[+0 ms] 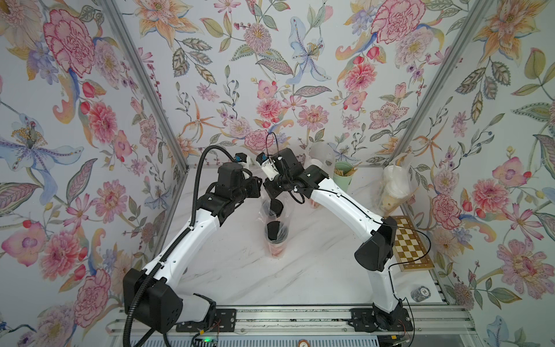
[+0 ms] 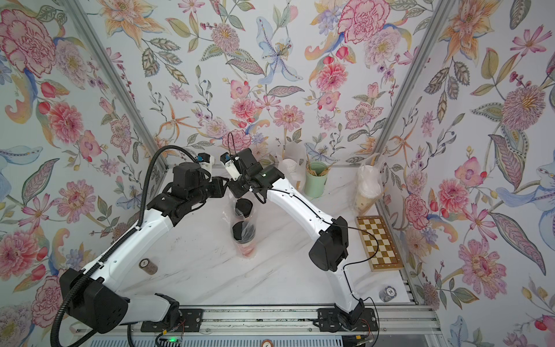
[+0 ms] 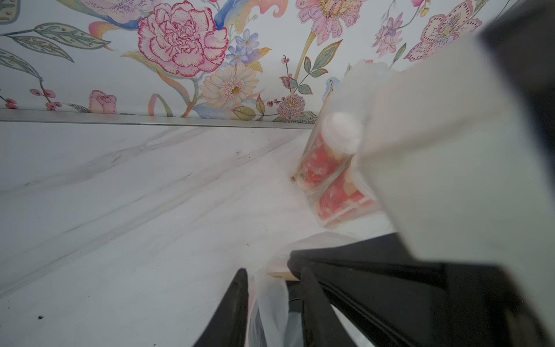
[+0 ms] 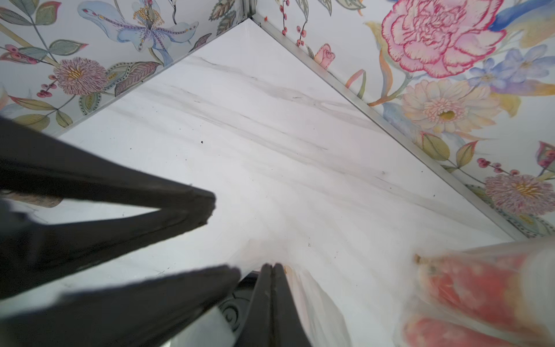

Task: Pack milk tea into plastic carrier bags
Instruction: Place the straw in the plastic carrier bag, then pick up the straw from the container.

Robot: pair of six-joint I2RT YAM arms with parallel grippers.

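Note:
A clear plastic carrier bag [image 1: 277, 220] stands mid-table in both top views. It holds two red-orange milk tea cups with black lids [image 1: 275, 207] [image 2: 242, 230]. Both arms meet just above the bag's mouth. My left gripper [image 3: 274, 272] is open, and a strip of the bag's film [image 3: 271, 300] hangs loose between its fingers. My right gripper [image 4: 271, 266] is shut, its fingers pressed together on a thin tan straw, with a black lid [image 4: 237, 306] right below. The left gripper's spread fingers [image 4: 207, 210] show beside it.
A second bag with white-lidded red cups [image 2: 289, 168] [image 3: 327, 171] stands at the back. A third bag with clear beige cups [image 1: 393, 186] stands at the right wall. Also here are a mint-green straw cup [image 1: 344, 177], a chessboard [image 1: 410, 243], a chip stack [image 1: 420, 293] and a brown spool [image 2: 148, 266].

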